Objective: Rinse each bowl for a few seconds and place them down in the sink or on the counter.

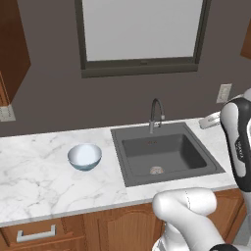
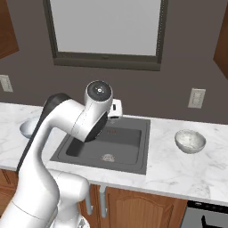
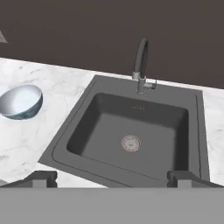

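Gripper (image 3: 112,177) above the sink (image 3: 92,103), jaws wide apart, empty.
Blue bowl (image 1: 85,157) at the sink's 9 o'clock on the counter (image 1: 44,184); speckled bowl (image 2: 190,141) at 3 o'clock.

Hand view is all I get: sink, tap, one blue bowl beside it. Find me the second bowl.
Observer: The speckled bowl sits upright on the counter, on the far side of the sink from the blue bowl.
Operator: Say what else is near it.
Observer: A wall socket above it.
Operator: Check the jaws.
Observer: The gripper hangs over the sink's near rim, jaws apart, holding nothing.
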